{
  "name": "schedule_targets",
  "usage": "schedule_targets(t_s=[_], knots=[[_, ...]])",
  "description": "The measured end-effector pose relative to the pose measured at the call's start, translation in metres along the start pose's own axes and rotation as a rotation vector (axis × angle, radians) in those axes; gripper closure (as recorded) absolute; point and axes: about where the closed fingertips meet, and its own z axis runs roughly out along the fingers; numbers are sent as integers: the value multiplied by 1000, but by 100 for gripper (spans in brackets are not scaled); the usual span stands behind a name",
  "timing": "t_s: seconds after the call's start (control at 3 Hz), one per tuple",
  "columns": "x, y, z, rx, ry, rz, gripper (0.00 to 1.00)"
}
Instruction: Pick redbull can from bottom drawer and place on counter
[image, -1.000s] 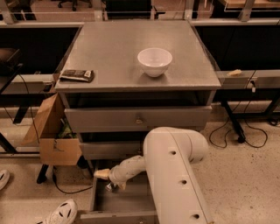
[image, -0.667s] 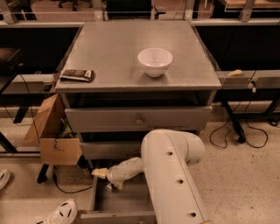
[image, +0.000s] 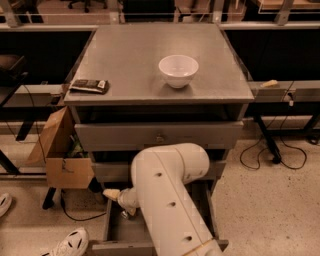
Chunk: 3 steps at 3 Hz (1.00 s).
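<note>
The white arm bends down over the open bottom drawer. Its gripper is at the drawer's left wall, pointing left. How the jaws stand is unclear, and the redbull can cannot be made out.

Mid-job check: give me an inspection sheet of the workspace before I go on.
Surface: counter, grey metal, carrying two items.
Job's things: bottom drawer open; redbull can not seen, arm hides much of the drawer.
Clutter: white bowl on the counter; dark packet at its front left edge.
Grippers: gripper low at the open drawer's left side.
Cables: black cables on the floor, right.
Surroundings: cardboard box and shoe, left.
</note>
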Motion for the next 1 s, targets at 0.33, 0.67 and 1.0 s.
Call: schedule_targets(t_s=[0.33,0.67,1.0], knots=[[-8,-27,6,41,-62,68,0],[-14,-47,11,54,-92,122,0],[-18,-58,14,43,-102,151,0]])
